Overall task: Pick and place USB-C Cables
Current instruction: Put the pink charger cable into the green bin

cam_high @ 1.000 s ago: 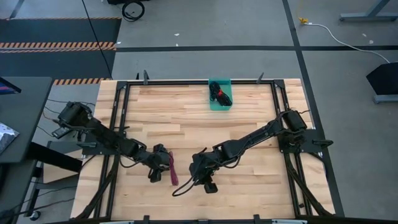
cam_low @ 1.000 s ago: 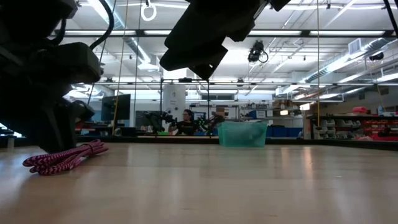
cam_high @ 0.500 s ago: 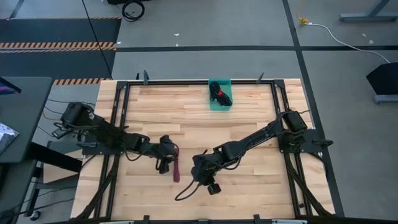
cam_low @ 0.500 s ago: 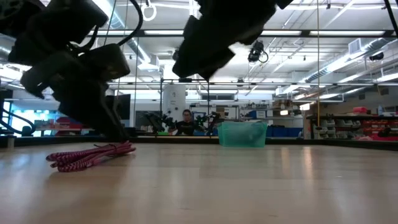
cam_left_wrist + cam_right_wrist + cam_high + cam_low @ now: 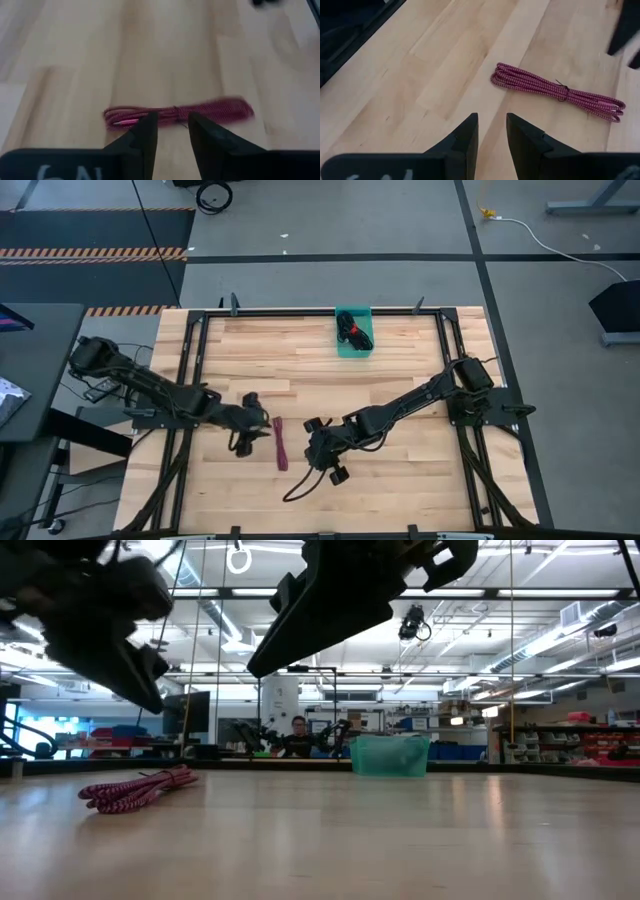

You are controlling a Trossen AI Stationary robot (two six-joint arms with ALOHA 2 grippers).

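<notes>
The purple-magenta USB-C cable (image 5: pixel 282 444) is a long flat bundle lying on the wooden table; it also shows in the low view (image 5: pixel 140 788). My left gripper (image 5: pixel 262 436) hovers just to its left, open; the left wrist view shows the cable (image 5: pixel 177 112) just beyond its fingertips (image 5: pixel 172 131). My right gripper (image 5: pixel 308 446) hangs to the cable's right, open, above the table; its wrist view shows the cable (image 5: pixel 555 91) ahead of its fingers (image 5: pixel 491 131). Black cables (image 5: pixel 352 330) lie in the green bin (image 5: pixel 356 350).
The green bin (image 5: pixel 390 755) stands at the middle of the table's far edge. Black robot wiring (image 5: pixel 296 484) trails from the right arm above the table near the cable. A black frame (image 5: pixel 300 311) runs round the tabletop. A person (image 5: pixel 298 736) sits far behind the table.
My left gripper has risen from the table beside the magenta cable and moved a little toward the far edge. The cable slid a little toward the right while the gripper was down by it, and now lies free. The right gripper has shifted slightly toward the far edge.
</notes>
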